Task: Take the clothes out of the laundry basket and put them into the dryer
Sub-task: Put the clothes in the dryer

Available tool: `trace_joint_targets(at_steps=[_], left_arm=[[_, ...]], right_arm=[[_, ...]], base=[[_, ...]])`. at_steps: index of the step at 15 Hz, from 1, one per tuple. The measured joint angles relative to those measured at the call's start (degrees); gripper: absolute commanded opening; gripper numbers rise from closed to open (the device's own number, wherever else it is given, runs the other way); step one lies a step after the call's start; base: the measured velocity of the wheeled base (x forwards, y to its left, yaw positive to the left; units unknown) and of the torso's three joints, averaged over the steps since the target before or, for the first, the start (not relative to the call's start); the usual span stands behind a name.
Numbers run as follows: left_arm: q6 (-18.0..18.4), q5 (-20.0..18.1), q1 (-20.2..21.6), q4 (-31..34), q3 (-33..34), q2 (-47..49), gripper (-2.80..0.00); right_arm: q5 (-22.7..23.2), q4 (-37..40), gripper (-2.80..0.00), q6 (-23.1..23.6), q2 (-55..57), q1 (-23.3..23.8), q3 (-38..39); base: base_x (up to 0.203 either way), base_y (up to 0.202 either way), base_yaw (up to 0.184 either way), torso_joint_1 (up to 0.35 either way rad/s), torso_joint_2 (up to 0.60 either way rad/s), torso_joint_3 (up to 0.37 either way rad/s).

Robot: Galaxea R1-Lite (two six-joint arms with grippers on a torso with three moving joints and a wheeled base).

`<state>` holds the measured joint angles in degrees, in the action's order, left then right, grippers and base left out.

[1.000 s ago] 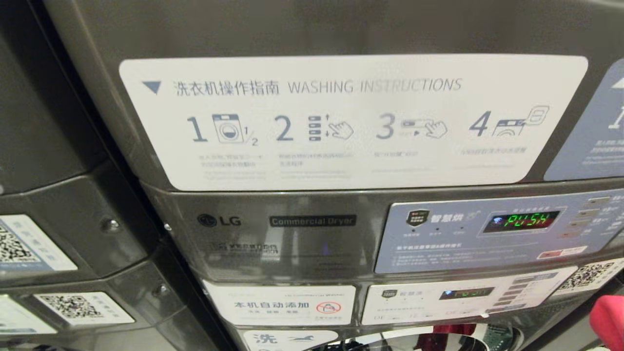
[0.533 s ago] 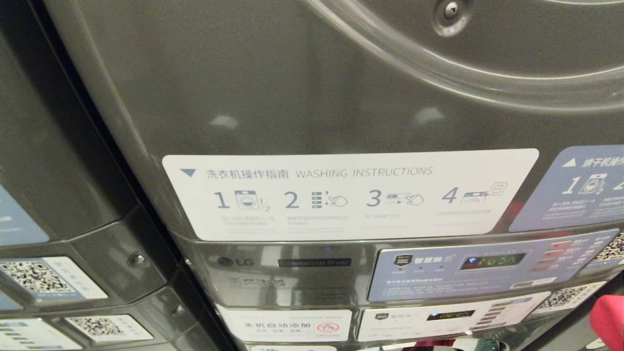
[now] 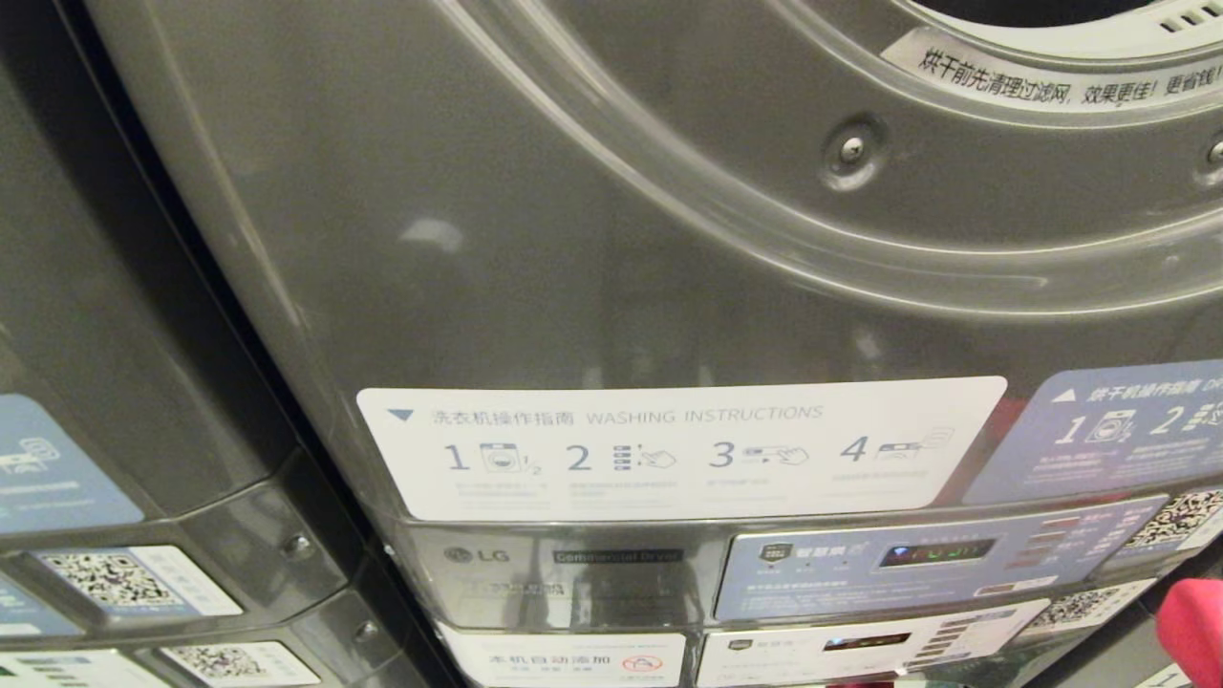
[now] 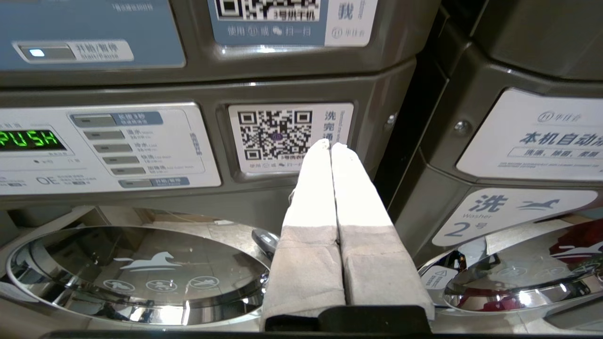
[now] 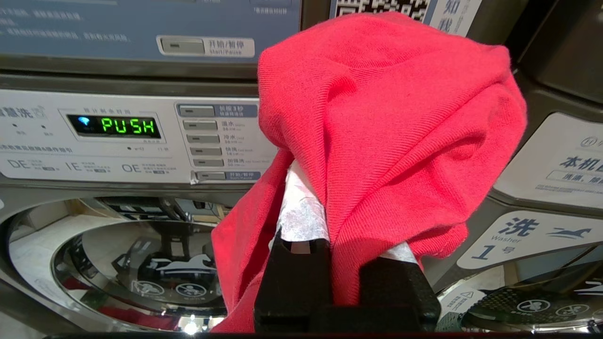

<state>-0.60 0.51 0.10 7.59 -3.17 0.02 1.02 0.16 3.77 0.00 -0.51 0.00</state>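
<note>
Pinching a red garment (image 5: 395, 117), the right gripper's (image 5: 339, 197) fingers are pressing together before a washer panel reading PUSH (image 5: 128, 126). The left gripper's (image 4: 330, 146) fingers are touching, empty. Above, the dryer (image 3: 611, 239) is filling the head view, its drum opening at top right.

White washing-instructions sticker (image 3: 681, 447) above a blue control panel (image 3: 936, 557). Washer display (image 5: 114, 125) reads PUSH. QR label (image 4: 289, 136) above chrome washer door (image 4: 141, 273).

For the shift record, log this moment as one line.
right tool: shut on red garment | left tool: shut, empty | dryer opening ahead | garment not yet loaded
</note>
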Motion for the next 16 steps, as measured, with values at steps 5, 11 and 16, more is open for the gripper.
trace_joint_targets(at_steps=[5, 11, 16], left_arm=[[0.0, 0.0, 0.0, 0.0, 0.0, 0.0, -2.8], [0.0, 0.0, 0.0, 0.0, 0.0, 0.0, -2.8], [0.0, 0.0, 0.0, 0.0, 0.0, 0.0, -2.8]], right_arm=[[0.0, 0.0, -2.8, 0.0, 0.0, 0.0, 0.0], [0.1, 0.0, -2.8, 0.4, 0.0, 0.0, 0.0], [0.1, 0.0, -2.8, 0.2, 0.0, 0.0, 0.0]], base=[[0.0, 0.0, 0.0, 0.154, -0.32, -0.171], [0.0, 0.0, 0.0, 0.136, -0.28, -0.148], [0.0, 0.0, 0.0, 0.092, -0.19, -0.096]])
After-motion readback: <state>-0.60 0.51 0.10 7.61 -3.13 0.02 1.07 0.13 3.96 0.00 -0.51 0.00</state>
